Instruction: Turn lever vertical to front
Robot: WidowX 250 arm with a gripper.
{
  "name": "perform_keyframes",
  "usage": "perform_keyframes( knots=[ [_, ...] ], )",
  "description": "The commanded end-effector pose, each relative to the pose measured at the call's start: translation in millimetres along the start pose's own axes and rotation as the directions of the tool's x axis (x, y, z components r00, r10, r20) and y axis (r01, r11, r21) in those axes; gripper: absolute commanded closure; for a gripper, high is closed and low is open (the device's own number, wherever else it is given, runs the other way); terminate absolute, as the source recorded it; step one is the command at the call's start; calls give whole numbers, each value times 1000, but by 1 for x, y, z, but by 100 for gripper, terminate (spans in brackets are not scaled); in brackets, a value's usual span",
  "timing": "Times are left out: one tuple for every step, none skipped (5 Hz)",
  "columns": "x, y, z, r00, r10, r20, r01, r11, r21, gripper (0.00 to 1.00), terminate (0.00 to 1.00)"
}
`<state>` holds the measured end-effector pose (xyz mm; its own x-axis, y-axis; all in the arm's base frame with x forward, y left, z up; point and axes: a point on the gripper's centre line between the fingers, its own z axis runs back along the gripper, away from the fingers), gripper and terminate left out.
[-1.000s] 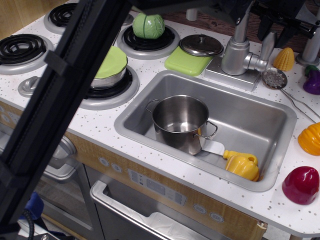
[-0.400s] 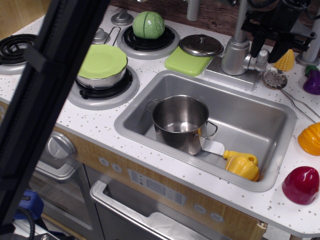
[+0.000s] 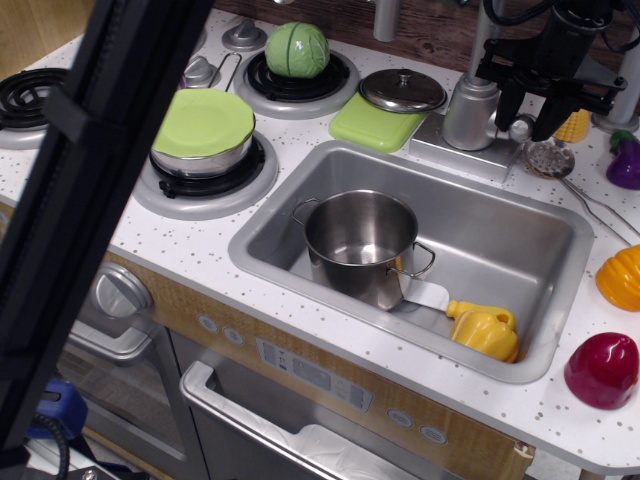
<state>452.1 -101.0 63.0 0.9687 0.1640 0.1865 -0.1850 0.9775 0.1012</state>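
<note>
The lever [image 3: 520, 127] shows only as a short silver-grey stub at the right side of the faucet's cylindrical base [image 3: 470, 108], behind the sink; the rest of it is hidden by my gripper. My black gripper [image 3: 526, 112] hangs over it from above. One finger [image 3: 503, 103] stands left of the stub and the other [image 3: 548, 120] right of it, with a gap between them. The jaws look open around the lever; I cannot see any contact.
The steel sink [image 3: 520, 215] holds a pot [image 3: 360, 240] and a yellow pepper [image 3: 485, 328]. A strainer [image 3: 550, 157], corn [image 3: 572, 124], an eggplant [image 3: 626, 160], a green pad with a lid [image 3: 400, 92], and a covered pan [image 3: 205, 130] surround it. The arm's black link [image 3: 90, 200] blocks the left.
The gripper has come down from above the upright lever and now straddles it, hiding most of it. The black arm link has swung left, uncovering the green-lidded pan.
</note>
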Motion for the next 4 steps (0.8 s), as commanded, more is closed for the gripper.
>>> perform_keyframes(
  knots=[
    [-1, -15, 23, 999, 23, 31, -21, 997, -68, 100, 0],
    [-3, -17, 18, 999, 27, 18, -26, 996, -87, 100, 0],
    [-9, -21, 12, 999, 41, 3, -41, 994, -101, 100, 0],
    [-10, -21, 5, 999, 39, -3, -39, 992, -121, 100, 0]
  ],
)
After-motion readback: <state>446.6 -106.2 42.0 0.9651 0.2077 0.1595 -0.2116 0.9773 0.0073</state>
